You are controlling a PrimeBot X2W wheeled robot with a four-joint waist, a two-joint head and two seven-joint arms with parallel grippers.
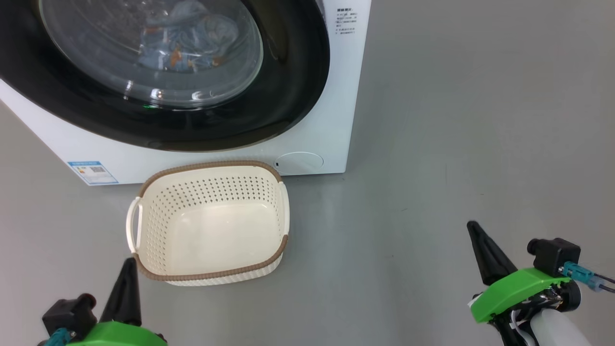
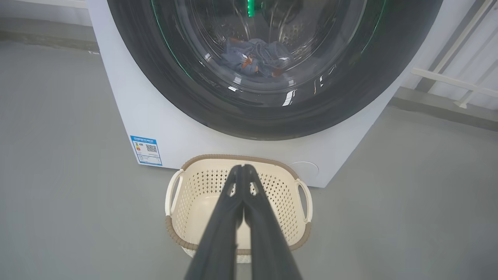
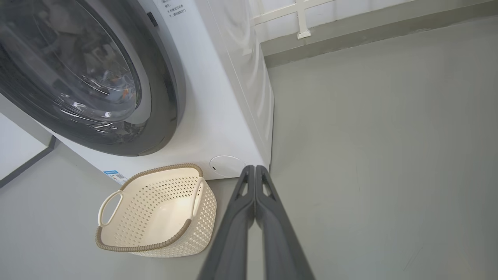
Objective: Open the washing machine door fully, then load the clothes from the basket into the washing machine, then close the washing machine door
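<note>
Clothes [image 1: 187, 45] inside washing machine [image 1: 338, 120], behind closed washing machine door [image 1: 293, 96]. Basket [image 1: 206, 166] on floor [image 1: 432, 192] just before machine front, below door. Left pincer [image 2: 243, 170] pressed shut, holding nothing, before machine just short of basket; right pincer [image 3: 255, 171] likewise, off machine's right corner.

I see a white washer [image 1: 312, 144]. Its door [image 1: 293, 86] has a glossy black ring around clear glass, and my left wrist view shows thin green glints on that ring. Through the glass the clothes [image 1: 192, 43] are light blue with orange prints. The sticker [image 1: 92, 172] is blue. The basket [image 1: 211, 192] is cream, patterned with neat rows of small holes, with a brown woven-look rim [image 1: 206, 165] and white handles [image 1: 133, 226]. The floor [image 1: 456, 120] is plain grey. My left pincer [image 2: 243, 168] and right pincer [image 3: 255, 168] are dark grey, on bright green mounts [image 1: 519, 288].
</note>
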